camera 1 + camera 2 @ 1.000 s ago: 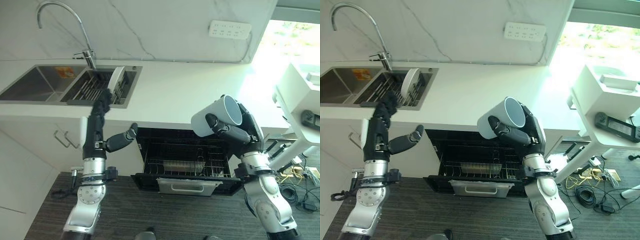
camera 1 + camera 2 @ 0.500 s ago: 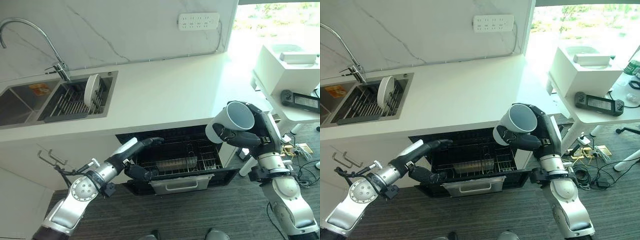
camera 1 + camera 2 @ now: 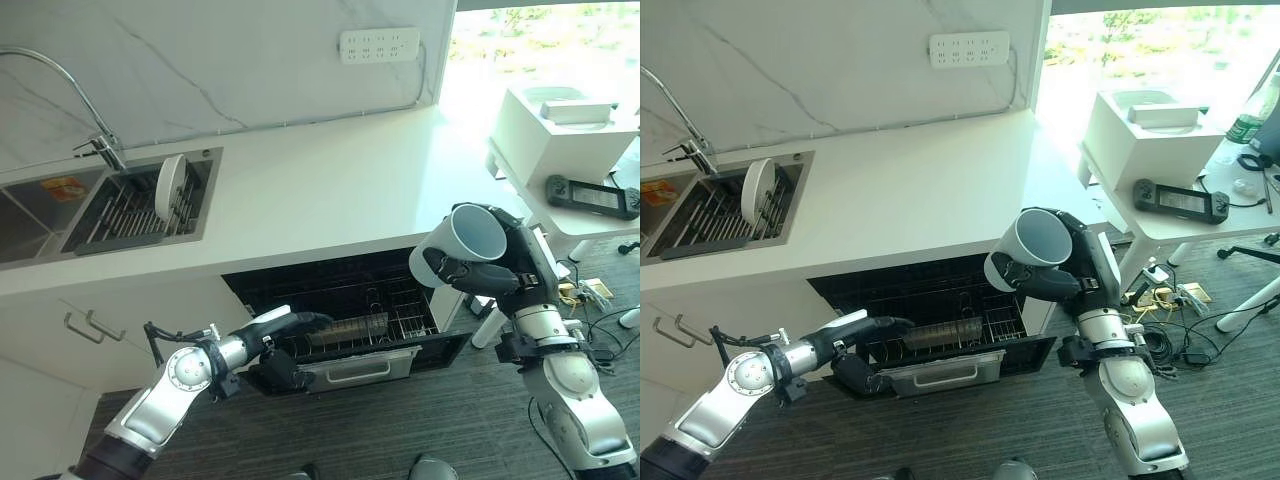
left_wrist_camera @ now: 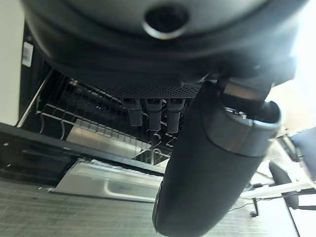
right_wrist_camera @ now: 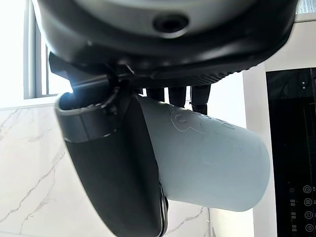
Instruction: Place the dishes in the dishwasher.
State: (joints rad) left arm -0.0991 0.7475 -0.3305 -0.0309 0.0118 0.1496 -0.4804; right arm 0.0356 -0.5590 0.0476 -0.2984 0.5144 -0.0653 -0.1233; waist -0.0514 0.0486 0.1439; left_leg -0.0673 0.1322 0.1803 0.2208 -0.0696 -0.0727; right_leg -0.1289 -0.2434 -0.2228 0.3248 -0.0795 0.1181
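Observation:
A pale cup [image 3: 466,241] is tipped on its side, mouth up and to the right, with my right hand [image 3: 503,272] shut on it. It hangs in the air past the right end of the open dishwasher [image 3: 340,290]. The right wrist view shows the thumb [image 5: 113,163] and fingers wrapped round the cup [image 5: 207,163]. My left hand [image 3: 285,325] is open, its fingers straight over the front left corner of the pulled-out wire rack [image 3: 385,300], thumb below. A white plate [image 3: 170,186] stands on edge in the sink's rack [image 3: 120,212].
The rack's silver front panel [image 3: 350,367] juts out over the dark floor. A faucet [image 3: 95,150] stands behind the sink. On the right, a white side table carries a white box [image 3: 560,120] and a black controller [image 3: 595,195]. The white counter [image 3: 330,190] runs above the dishwasher.
My left hand has dropped from the counter's edge to the dishwasher rack's front left corner. The right hand keeps the cup at about the same height. The camera has shifted.

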